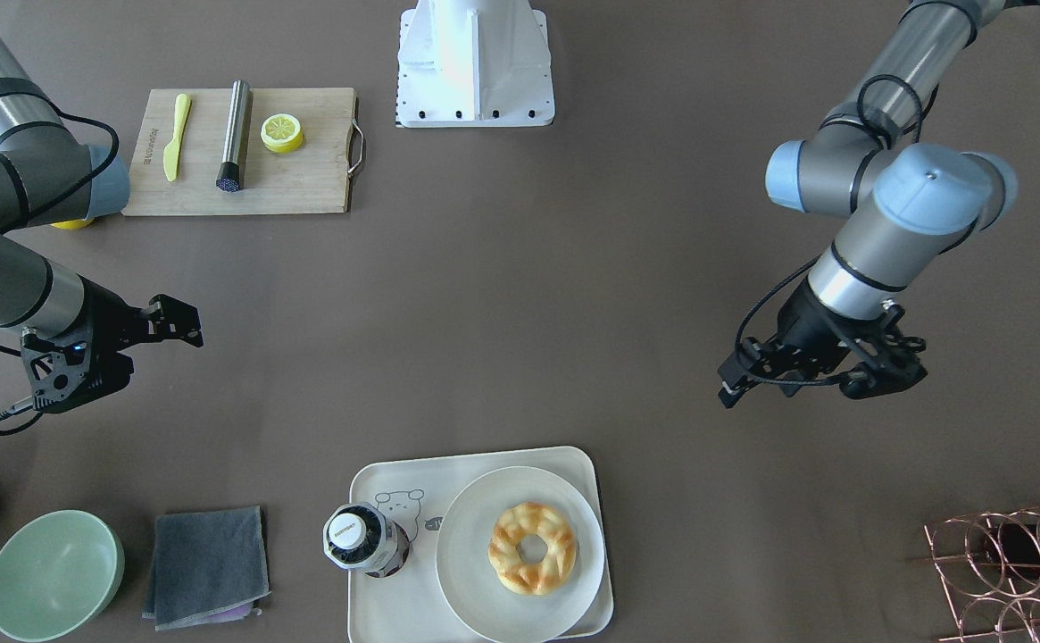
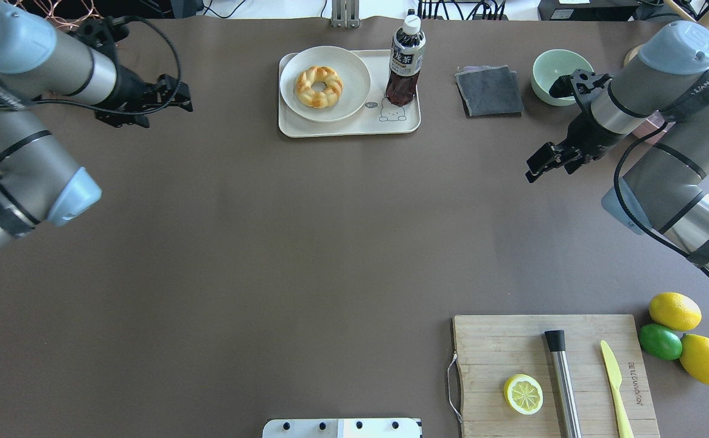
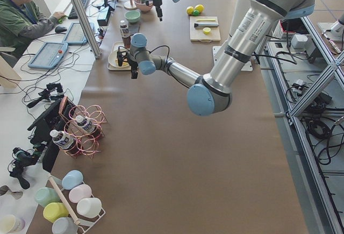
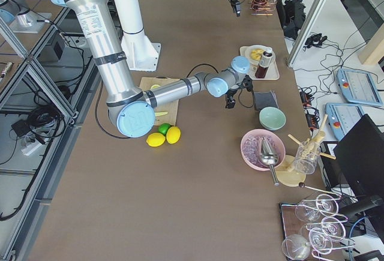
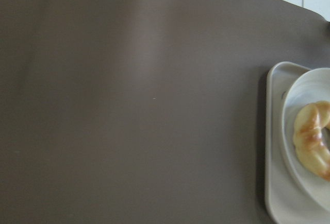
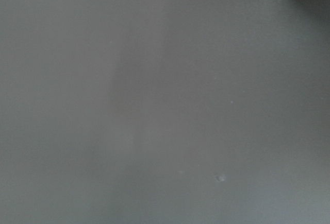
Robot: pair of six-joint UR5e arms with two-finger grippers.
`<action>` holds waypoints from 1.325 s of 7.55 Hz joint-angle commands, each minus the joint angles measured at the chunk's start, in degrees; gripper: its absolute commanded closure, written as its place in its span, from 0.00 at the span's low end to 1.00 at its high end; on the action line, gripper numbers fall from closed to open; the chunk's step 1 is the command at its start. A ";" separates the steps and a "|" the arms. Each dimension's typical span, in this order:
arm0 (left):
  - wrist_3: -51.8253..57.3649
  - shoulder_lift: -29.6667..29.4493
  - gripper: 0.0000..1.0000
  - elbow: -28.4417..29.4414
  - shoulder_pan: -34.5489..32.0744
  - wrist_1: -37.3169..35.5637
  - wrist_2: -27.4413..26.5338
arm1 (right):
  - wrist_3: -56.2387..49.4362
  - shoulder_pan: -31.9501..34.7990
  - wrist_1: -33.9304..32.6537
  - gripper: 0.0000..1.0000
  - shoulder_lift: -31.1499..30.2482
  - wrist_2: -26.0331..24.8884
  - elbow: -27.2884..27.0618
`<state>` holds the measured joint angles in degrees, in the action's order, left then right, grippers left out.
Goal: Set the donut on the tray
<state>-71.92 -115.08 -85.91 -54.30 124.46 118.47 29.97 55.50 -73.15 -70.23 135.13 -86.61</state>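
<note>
The donut [image 2: 318, 86] is a golden braided ring lying on a round off-white plate [image 2: 354, 67]. The plate rests on the cream tray [image 2: 349, 128] at the table's far side. The donut also shows in the front view [image 1: 533, 547] and at the right edge of the left wrist view [image 5: 313, 140], with the tray rim [image 5: 270, 147] beside it. My left gripper [image 2: 181, 94] hangs open and empty left of the tray. My right gripper [image 2: 535, 165] hangs open and empty, far right of the tray. The right wrist view shows only bare table.
A dark tea bottle [image 2: 404, 61] stands on the tray's right part. A grey cloth [image 2: 489, 91] and a green bowl [image 2: 560, 73] lie right of it. A wooden cutting board [image 2: 500, 347] with lemon slice, metal cylinder and yellow knife sits near right. A copper wire rack [image 1: 1010, 572] stands far left.
</note>
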 commanded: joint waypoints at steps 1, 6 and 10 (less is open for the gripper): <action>21.38 19.13 0.02 -12.68 -11.93 -4.90 8.51 | -0.09 4.24 -0.42 0.00 -2.53 -0.04 0.03; 70.00 28.94 0.01 -12.09 -37.42 -24.38 13.54 | -22.79 21.19 -6.95 0.00 -11.24 -3.45 1.09; 80.26 32.36 0.01 -12.09 -45.10 -29.72 16.97 | -41.31 33.61 -28.45 0.00 -9.74 -10.85 0.65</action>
<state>5.75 -84.65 -98.07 -97.30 94.79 134.91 -7.11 85.26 -97.33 -79.85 125.34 -85.98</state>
